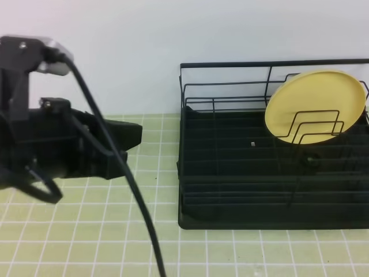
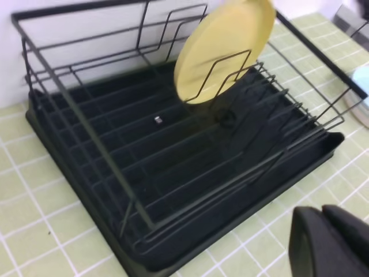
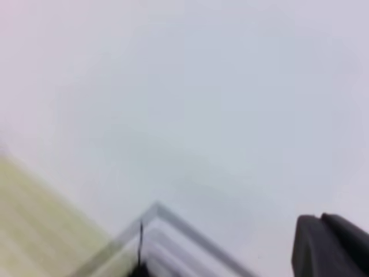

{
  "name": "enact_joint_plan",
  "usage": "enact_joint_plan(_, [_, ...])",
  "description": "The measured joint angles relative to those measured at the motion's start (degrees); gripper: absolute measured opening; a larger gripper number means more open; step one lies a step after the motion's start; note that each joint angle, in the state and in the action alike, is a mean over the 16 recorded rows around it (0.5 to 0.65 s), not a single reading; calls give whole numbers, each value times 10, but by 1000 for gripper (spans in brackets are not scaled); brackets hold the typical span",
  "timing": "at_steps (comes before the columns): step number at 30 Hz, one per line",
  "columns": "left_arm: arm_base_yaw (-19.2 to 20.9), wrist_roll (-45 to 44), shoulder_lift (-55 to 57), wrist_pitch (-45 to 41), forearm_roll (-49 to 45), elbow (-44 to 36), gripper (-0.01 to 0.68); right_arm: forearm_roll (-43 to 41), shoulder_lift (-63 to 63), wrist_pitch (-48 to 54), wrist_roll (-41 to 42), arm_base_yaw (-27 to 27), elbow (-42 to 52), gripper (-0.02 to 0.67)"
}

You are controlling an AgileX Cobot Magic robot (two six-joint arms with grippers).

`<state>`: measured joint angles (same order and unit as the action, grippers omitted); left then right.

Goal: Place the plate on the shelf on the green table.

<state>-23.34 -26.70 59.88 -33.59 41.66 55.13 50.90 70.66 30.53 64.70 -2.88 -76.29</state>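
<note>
Fingers: left fingers hovering over the green surface, empty, opening unclear.
Hidden: right view blurring; plate leaning in the shelf.

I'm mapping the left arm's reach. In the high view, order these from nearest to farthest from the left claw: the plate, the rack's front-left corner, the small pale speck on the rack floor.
1. Rack's front-left corner, just right of the left claw.
2. Pale speck, mid-rack.
3. Plate, upright at the rack's far right.

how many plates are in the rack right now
1. The plate stands on edge at the back right of the shelf, leaning among the wire dividers. No other plate shows in the rack.
</note>
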Motion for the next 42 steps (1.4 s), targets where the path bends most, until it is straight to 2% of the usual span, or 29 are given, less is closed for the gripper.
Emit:
enact_joint_plan(3, [0, 0, -17, -5, -2, -5, 0, 19, -63, -3, 1, 0, 26, 11])
enact_joint_plan(8, [0, 0, -45, -7, -3, -25, 0, 43, -182, -23, 6, 0, 106, 1])
enact_joint_plan(19, [0, -6, -97, 28, 23, -125, -1, 55, -450, -75, 12, 0, 405, -1])
enact_joint_plan(27, [0, -13, -110, 69, 51, -181, -1, 56, -566, -127, 12, 0, 583, -2])
enact_joint_plan(33, [0, -15, -111, 86, 64, -191, -1, 57, -593, -136, 13, 0, 645, -2])
enact_joint_plan(42, [0, -15, -111, 89, 76, -191, -1, 59, -596, -121, 13, 0, 662, -2])
